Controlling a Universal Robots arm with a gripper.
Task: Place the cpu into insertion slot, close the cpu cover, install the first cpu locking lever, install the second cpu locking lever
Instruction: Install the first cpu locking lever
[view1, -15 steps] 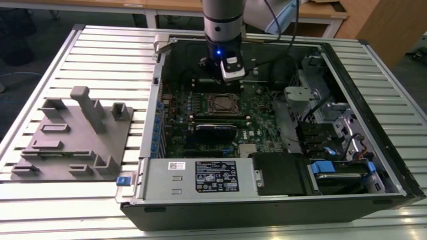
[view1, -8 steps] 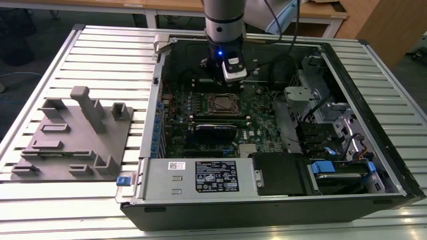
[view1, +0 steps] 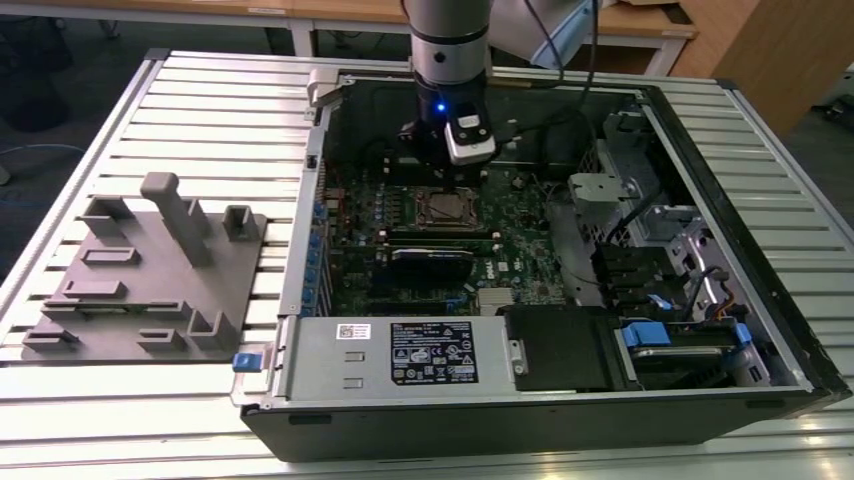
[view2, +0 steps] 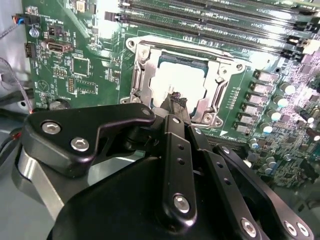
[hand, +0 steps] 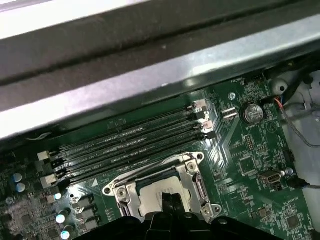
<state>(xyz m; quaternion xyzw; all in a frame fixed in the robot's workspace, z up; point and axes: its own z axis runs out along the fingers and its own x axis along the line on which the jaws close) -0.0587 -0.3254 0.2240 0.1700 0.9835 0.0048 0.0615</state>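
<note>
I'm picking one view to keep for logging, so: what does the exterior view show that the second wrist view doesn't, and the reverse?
Exterior view alone: the whole open computer case on a slatted table, a grey fixture block at the exterior view's left, and the arm reaching down into the case.

Second wrist view alone: the gripper close over the cpu cover, with the silver-topped cpu seated inside the frame, and the long black slots beyond.

Both: the green circuit board and the insertion slot.
</note>
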